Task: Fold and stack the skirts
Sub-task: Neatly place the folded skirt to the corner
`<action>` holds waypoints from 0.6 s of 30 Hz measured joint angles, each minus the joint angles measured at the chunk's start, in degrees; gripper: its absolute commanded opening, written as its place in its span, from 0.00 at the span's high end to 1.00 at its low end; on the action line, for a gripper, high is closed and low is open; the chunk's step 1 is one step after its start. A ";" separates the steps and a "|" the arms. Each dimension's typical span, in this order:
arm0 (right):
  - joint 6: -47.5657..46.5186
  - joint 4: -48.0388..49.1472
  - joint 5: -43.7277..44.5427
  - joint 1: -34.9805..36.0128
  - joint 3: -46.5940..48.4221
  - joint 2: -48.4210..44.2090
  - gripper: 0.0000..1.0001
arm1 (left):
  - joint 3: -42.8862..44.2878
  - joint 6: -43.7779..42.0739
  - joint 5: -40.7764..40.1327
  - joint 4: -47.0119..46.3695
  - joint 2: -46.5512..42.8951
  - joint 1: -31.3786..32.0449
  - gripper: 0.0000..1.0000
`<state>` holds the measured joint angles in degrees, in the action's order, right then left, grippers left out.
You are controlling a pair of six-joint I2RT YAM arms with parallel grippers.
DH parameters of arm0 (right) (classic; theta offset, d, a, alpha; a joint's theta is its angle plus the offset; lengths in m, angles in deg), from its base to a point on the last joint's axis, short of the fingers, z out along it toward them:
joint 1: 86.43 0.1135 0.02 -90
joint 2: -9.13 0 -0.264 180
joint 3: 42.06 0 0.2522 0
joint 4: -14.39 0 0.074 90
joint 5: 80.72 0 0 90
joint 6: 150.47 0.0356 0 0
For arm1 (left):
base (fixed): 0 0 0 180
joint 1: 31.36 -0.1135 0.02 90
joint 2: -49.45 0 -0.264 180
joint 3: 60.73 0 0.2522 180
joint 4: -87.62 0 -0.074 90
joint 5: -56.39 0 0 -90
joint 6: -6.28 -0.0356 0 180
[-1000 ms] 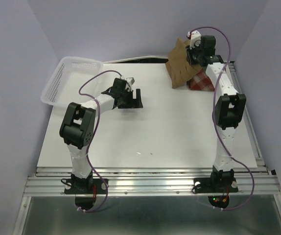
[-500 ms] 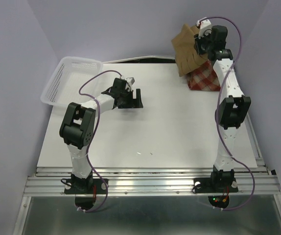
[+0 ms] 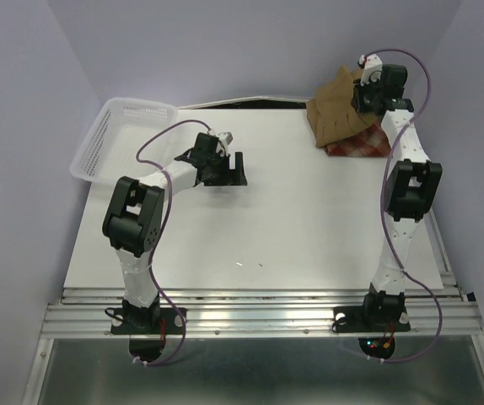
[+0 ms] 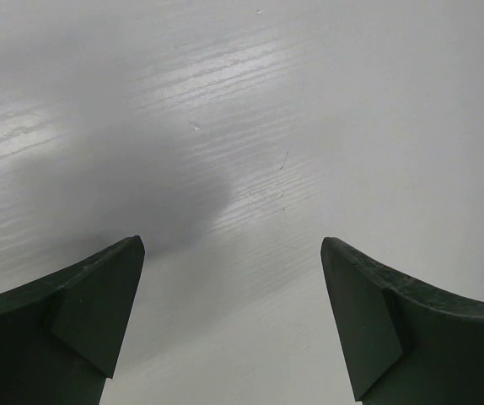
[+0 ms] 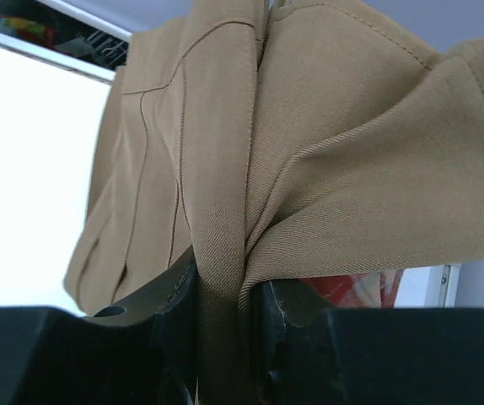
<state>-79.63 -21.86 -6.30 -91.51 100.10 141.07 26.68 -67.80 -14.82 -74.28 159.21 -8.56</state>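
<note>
My right gripper (image 3: 362, 94) is at the far right corner of the table, shut on a bunched fold of the tan-brown skirt (image 3: 335, 114). The skirt hangs from it, draped over the red-and-cream plaid skirt (image 3: 364, 143), which lies flat on the table. In the right wrist view the tan cloth (image 5: 309, 152) fills the frame and is pinched between the jaws (image 5: 221, 312); a sliver of plaid (image 5: 352, 287) shows below it. My left gripper (image 3: 235, 169) is open and empty, low over the bare white table (image 4: 250, 152), its fingertips (image 4: 99, 287) wide apart.
A white plastic mesh basket (image 3: 124, 135) stands at the far left corner, hanging partly over the table's edge. Purple walls close in the left, back and right. The table's right edge runs just beside the skirts.
My right gripper has carried the tan skirt to the right, from above the plaid skirt's left end to draped over it. The left arm has not moved.
</note>
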 measured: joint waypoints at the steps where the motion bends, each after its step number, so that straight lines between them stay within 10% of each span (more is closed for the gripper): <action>1: 0.09 0.17 0.07 -0.37 0.00 0.28 0.99 | 0.26 -0.07 0.07 0.09 0.00 0.00 0.02; 18: 0.48 7.93 4.72 -5.03 -9.25 2.80 0.87 | 0.66 -0.70 0.28 0.76 0.00 -0.02 0.01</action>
<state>-79.15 -13.92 -1.57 -96.54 90.85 143.86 27.33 -68.50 -14.54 -73.51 159.21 -8.58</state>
